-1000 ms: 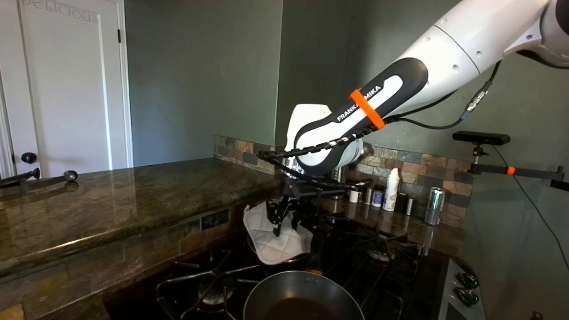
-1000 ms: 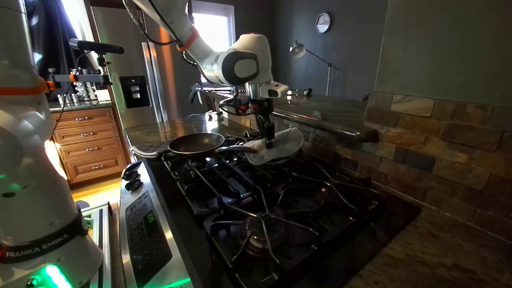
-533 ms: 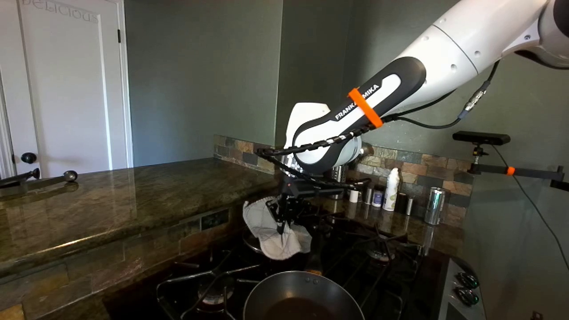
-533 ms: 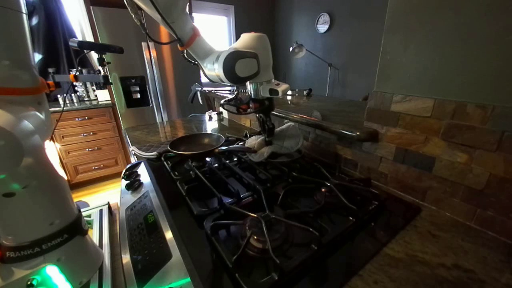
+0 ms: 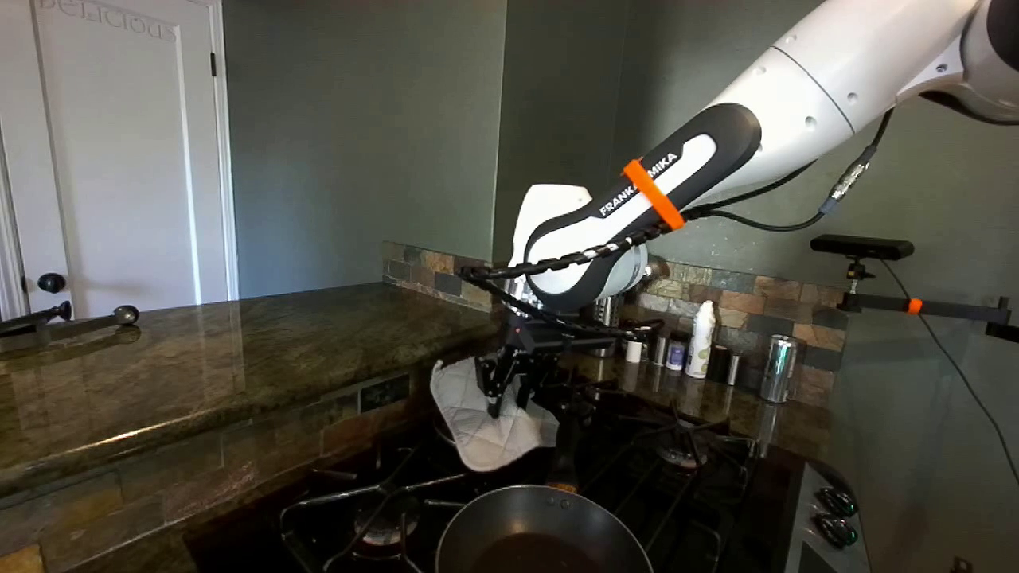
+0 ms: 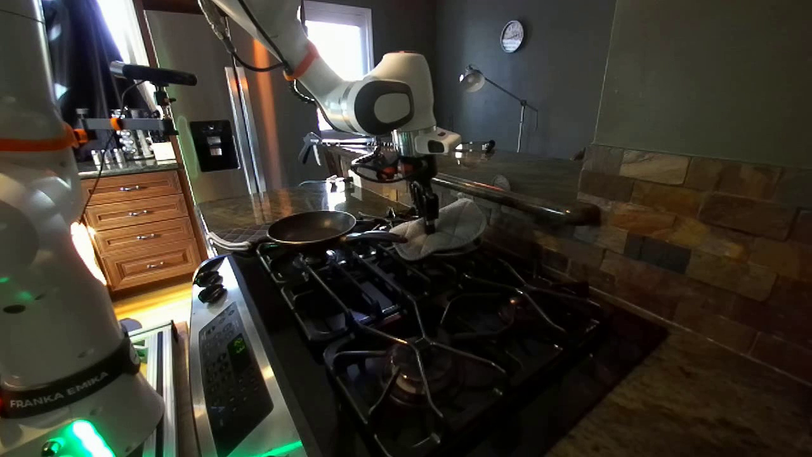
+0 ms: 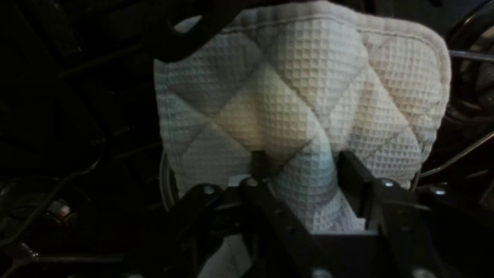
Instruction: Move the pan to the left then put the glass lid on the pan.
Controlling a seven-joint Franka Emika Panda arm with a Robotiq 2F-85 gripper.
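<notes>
Whitish quilted cloth [image 7: 301,96]; under the parted claw [image 7: 303,166].

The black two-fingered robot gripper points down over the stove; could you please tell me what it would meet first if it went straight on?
Most likely the whitish, quilted cloth right beneath the black gripper; depth is unclear, so they may be touching.

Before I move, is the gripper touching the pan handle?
Apart. The wrist view shows a stretch of quilted cloth between the gripper at the bottom and the pan handle at upper left.
</notes>
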